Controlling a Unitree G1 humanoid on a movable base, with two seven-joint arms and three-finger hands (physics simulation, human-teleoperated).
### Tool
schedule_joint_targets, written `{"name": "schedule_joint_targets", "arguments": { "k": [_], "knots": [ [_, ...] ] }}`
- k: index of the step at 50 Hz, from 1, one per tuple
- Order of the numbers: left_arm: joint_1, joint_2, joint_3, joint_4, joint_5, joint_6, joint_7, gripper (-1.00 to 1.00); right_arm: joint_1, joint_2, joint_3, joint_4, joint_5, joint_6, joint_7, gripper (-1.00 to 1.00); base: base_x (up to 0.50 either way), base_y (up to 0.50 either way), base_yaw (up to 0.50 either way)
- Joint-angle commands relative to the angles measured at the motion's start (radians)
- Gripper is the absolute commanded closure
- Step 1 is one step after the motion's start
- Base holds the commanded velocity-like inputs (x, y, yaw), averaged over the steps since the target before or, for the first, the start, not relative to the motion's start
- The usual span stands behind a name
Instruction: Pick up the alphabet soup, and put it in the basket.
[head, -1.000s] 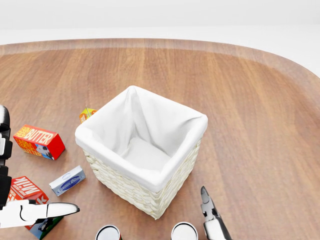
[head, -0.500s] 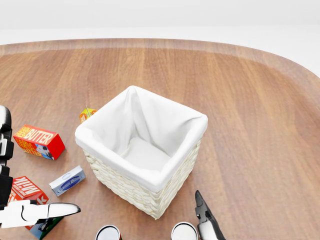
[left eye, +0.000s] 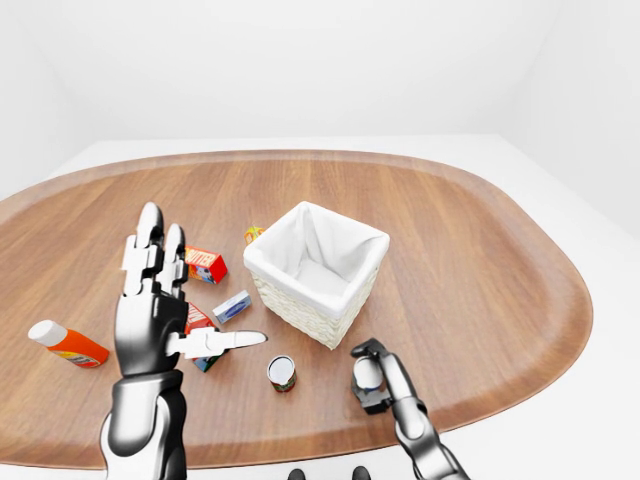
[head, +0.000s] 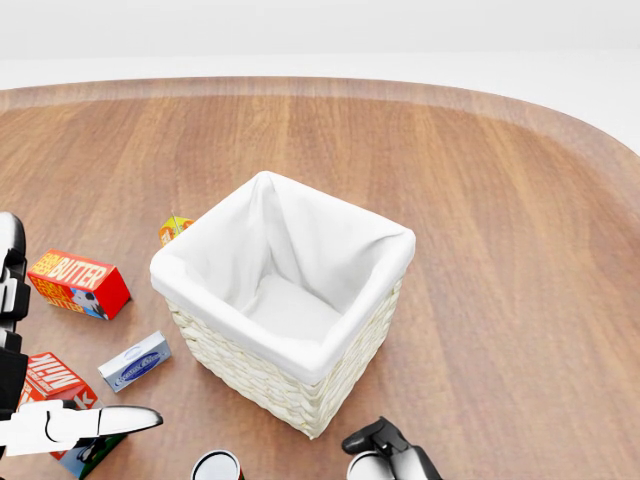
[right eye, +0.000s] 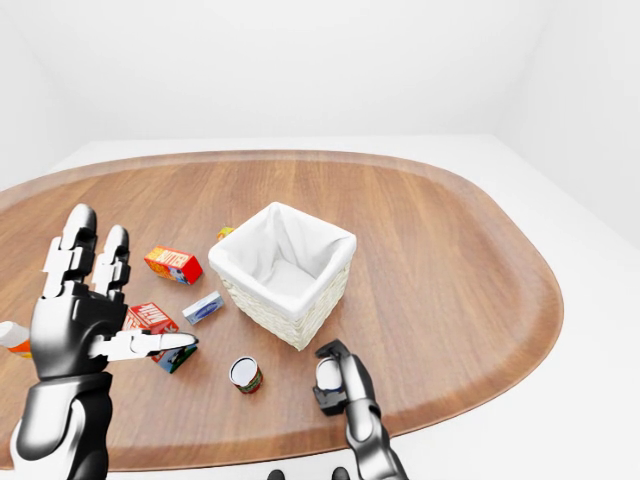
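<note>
The wicker basket (left eye: 300, 300) with a white cloth lining stands in the middle of the round wooden table. Below and to its right in the left-eye view, a can with a pale lid, the alphabet soup (left eye: 366, 373), stands upright on the table. My right hand (left eye: 372, 372) has its dark fingers (right eye: 340, 352) curled over and round that can; the head view shows only its knuckles (head: 375, 440) at the bottom edge. My left hand (left eye: 185, 300) is raised at the left, open, with fingers spread and thumb pointing right, holding nothing.
A second can (left eye: 281, 373) stands left of the held one. Left of the basket lie a red butter box (left eye: 205, 264), a small blue-white box (left eye: 232, 306), a red carton (left eye: 198, 318), an orange carton (left eye: 253, 234) and an orange bottle (left eye: 66, 343). The table edge (left eye: 480, 400) is near the right hand.
My right hand's fingers, upright beside the can before, have moved left and curled over it. The left hand has hardly moved.
</note>
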Motion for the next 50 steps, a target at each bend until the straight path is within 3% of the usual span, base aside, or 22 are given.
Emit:
{"name": "schedule_joint_targets", "arguments": {
  "k": [1,16,50],
  "knots": [
    [0.002,-0.001,-0.002,0.002,0.002,0.0,0.0,-1.0,-0.003,0.001,-0.002,0.005,-0.026,0.0,0.006,1.0,0.0,0.0,0.0],
    [-0.003,0.001,0.001,0.005,-0.002,0.0,0.001,-1.0,0.026,-0.003,-0.001,-0.063,-0.011,0.0,0.025,1.0,0.0,0.0,0.0],
    [0.0,0.0,-0.002,0.0,-0.004,0.0,0.0,-1.0,0.211,-0.044,-0.073,-0.602,0.107,0.0,0.085,1.0,0.0,0.0,0.0]
  ]
}}
